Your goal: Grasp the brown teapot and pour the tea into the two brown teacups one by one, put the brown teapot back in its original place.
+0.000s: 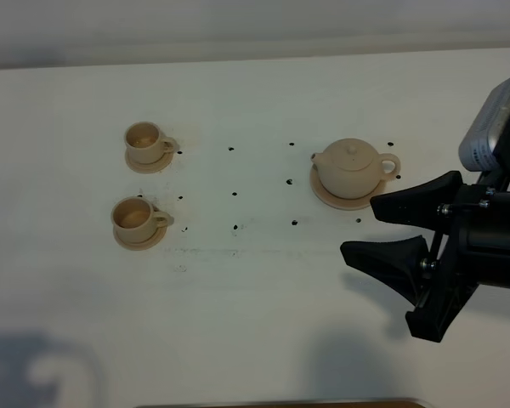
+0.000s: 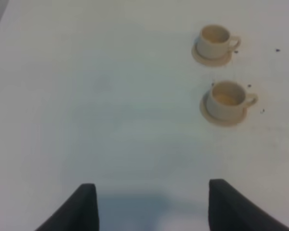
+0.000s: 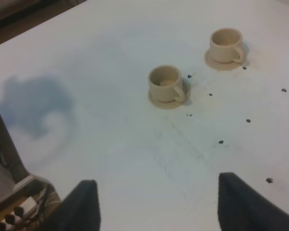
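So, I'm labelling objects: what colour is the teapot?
The teapot is plain pale tan; it shows best in the exterior high view.

The white table carries two small saucers, a wider saucer and scattered black specks.

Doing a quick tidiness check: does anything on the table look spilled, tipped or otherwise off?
Nothing looks tipped or broken: the far teacup, the near teacup and the teapot stand upright. The only oddity is small dark specks on the table between them; evenly spaced, so probably marks, not a spill.
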`<state>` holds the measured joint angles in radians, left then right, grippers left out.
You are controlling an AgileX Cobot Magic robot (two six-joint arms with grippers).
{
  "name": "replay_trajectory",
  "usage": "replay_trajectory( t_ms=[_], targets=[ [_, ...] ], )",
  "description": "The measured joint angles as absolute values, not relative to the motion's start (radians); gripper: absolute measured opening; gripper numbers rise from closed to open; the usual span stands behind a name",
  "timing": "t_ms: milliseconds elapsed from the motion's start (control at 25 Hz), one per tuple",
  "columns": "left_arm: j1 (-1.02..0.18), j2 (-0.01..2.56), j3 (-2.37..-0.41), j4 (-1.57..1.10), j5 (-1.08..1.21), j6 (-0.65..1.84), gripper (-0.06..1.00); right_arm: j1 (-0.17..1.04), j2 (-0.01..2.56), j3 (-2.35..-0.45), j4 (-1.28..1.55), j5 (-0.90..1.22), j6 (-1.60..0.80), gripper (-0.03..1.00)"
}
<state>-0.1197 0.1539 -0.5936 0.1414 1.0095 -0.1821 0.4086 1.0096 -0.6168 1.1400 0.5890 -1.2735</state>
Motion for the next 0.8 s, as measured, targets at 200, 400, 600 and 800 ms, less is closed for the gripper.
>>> replay_trajectory(
  t_ms=[200, 400, 600, 800],
  targets=[
    [-0.12, 0.009, -0.485, 0.087, 1.037, -0.19, 0.52, 0.409, 1.063, -0.617, 1.142, 0.591, -1.273, 0.51],
    [-0.12, -0.004, -0.463, 0.047, 1.063, -0.131, 0.51, 0.409, 1.102, -0.627, 1.143, 0.591, -1.288, 0.51],
    [-0.12, -0.005, -0.462, 0.037, 1.062, -0.125, 0.51, 0.409, 1.163, -0.637, 1.145, 0.582, -1.289, 0.51],
    [-0.119, -0.005, -0.462, 0.037, 1.062, -0.124, 0.51, 0.409, 1.253, -0.673, 1.145, 0.591, -1.286, 0.51]
  ],
)
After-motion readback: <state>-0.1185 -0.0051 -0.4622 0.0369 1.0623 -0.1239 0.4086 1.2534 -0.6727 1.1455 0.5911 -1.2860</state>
